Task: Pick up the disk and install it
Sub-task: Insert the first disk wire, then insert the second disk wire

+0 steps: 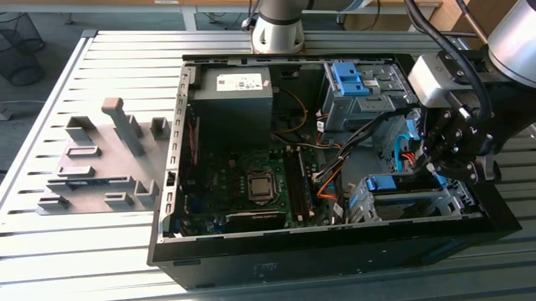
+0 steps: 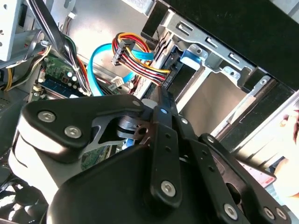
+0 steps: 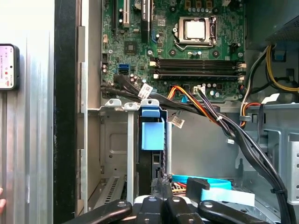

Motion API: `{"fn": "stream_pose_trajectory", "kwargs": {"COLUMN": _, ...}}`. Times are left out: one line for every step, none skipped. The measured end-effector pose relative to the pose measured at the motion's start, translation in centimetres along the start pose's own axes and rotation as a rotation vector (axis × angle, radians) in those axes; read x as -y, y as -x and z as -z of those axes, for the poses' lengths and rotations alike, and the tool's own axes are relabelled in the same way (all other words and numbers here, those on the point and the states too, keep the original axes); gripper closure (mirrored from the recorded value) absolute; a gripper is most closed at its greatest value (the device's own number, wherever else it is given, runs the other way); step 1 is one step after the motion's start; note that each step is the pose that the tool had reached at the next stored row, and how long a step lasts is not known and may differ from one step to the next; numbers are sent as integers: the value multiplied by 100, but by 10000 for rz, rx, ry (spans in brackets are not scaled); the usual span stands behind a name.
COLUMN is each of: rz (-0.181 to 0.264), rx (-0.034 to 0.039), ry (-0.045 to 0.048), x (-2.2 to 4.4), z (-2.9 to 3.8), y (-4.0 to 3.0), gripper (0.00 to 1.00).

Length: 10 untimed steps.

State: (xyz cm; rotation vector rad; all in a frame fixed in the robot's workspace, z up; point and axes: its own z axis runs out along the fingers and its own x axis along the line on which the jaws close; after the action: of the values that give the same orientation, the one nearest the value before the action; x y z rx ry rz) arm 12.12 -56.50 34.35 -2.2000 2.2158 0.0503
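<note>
The disk [image 3: 152, 161] stands on edge inside the metal drive cage [image 3: 114, 140] at the case's front corner. Its bright blue caddy rail tab [image 3: 153, 135] shows at the far end. In the exterior view that blue tab [image 1: 390, 183] sits in the cage [image 1: 410, 207] on the exterior view's right. My gripper [image 1: 444, 170] hangs just above the cage. In both wrist views its black fingers [image 3: 164, 186] lie pressed together, tips [image 2: 161, 100] at the disk's near end beside the blue ribbon and coloured power plug. Whether the tips touch the disk I cannot tell.
The open computer case [image 1: 167, 188] lies on a slatted metal table. Inside are a grey power supply [image 1: 233, 94], the motherboard [image 1: 251, 182], a blue bracket [image 1: 348, 78] on the upper cage and loose cable bundles [image 1: 335, 169]. A grey fixture [image 1: 100, 166] stands at the exterior view's left.
</note>
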Motion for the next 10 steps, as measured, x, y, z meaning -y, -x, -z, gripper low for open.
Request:
{"fn": "stream_pose_trajectory", "kwargs": {"rz": 0, "rx": -1, "ry": 0, "x": 0, "z": 1, "y": 0, "gripper": 89}}
{"fn": "stream_pose_trajectory", "kwargs": {"rz": 0, "rx": -3, "ry": 0, "x": 0, "z": 2, "y": 0, "gripper": 89}}
{"fn": "stream_pose_trajectory", "kwargs": {"rz": 0, "rx": -2, "ry": 0, "x": 0, "z": 2, "y": 0, "gripper": 89}}
{"fn": "stream_pose_trajectory", "kwargs": {"rz": 0, "rx": -2, "ry": 0, "x": 0, "z": 2, "y": 0, "gripper": 89}}
{"fn": "stream_pose_trajectory", "kwargs": {"rz": 0, "rx": -2, "ry": 0, "x": 0, "z": 2, "y": 0, "gripper": 89}}
{"fn": "stream_pose_trajectory", "kwargs": {"rz": 0, "rx": -1, "ry": 0, "x": 0, "z": 2, "y": 0, "gripper": 89}}
{"fn": "stream_pose_trajectory", "kwargs": {"rz": 0, "rx": -2, "ry": 0, "x": 0, "z": 3, "y": 0, "gripper": 89}}
{"fn": "stream_pose_trajectory", "kwargs": {"rz": 0, "rx": -2, "ry": 0, "x": 0, "z": 3, "y": 0, "gripper": 89}}
{"fn": "stream_pose_trajectory", "kwargs": {"rz": 0, "rx": -2, "ry": 0, "x": 0, "z": 4, "y": 0, "gripper": 89}}
{"fn": "stream_pose_trajectory", "kwargs": {"rz": 0, "rx": -2, "ry": 0, "x": 0, "z": 4, "y": 0, "gripper": 89}}
